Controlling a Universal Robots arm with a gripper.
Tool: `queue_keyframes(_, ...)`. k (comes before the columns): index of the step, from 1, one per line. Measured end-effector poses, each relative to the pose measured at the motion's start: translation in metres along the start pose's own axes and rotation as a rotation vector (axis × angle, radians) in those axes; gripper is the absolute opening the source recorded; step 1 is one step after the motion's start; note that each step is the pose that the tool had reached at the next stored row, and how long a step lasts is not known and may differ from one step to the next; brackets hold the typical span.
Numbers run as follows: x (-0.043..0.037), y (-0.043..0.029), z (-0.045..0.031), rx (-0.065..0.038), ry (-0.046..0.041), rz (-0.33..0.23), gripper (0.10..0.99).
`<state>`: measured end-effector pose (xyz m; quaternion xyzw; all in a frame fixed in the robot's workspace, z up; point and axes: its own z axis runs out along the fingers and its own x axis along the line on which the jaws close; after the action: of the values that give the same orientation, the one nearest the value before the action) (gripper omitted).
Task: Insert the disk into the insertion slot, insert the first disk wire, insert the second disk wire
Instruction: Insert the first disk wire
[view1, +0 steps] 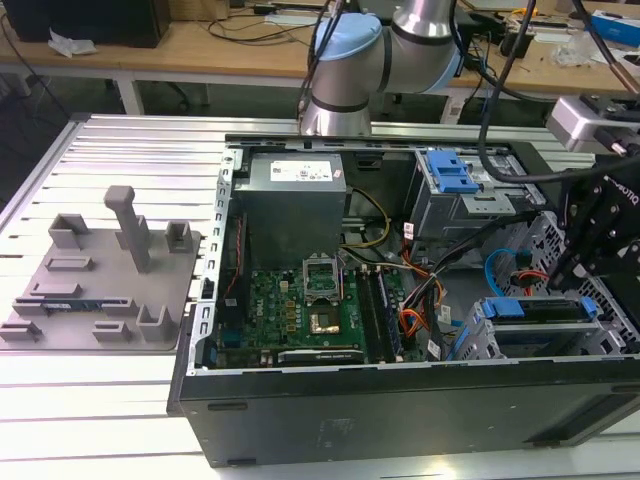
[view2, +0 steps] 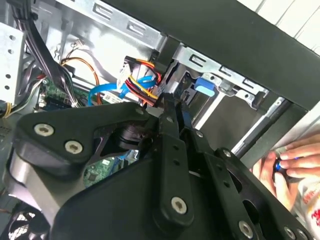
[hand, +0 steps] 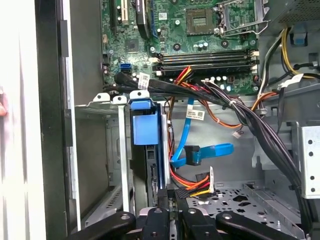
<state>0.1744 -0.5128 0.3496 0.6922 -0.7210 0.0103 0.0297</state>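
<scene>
**Pincer clamped on a wire plug next to the seated disk**

In the first wrist view the pincer (hand: 171, 201) is pinched together on a black plug (hand: 183, 192) trailing red, yellow and orange wires (hand: 196, 182). The plug is just beside the disk (hand: 146, 127), which stands edge-on inside the slot (hand: 98, 106), with a blue cable (hand: 212, 149) near it. The exterior view has disk and slot at lower right inside the case (view1: 400, 410), the motherboard (view1: 310, 300) at centre and the arm (view1: 350, 60) at top.

1 arm (view1: 350, 60), 1 PC case (view1: 400, 410), 1 disk (hand: 146, 127), 1 mobo (view1: 300, 300), 1 PSU (view1: 295, 205)
</scene>
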Motion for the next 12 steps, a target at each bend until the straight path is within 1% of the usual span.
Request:
queue_keyframes(1, 0.0017, -0.0001, 0.0001, 0.000, -0.0055, 0.000, 0.165)
queue_keyframes(2, 0.0033, -0.0002, 0.0001, 0.000, -0.0072, 0.000, 0.165)
queue_keyframes(4, 0.0051, -0.0002, 0.0003, 0.000, -0.0076, 0.000, 0.165)
queue_keyframes(12, 0.0059, 0.0000, 0.0003, 0.000, -0.0074, 0.000, 0.165)
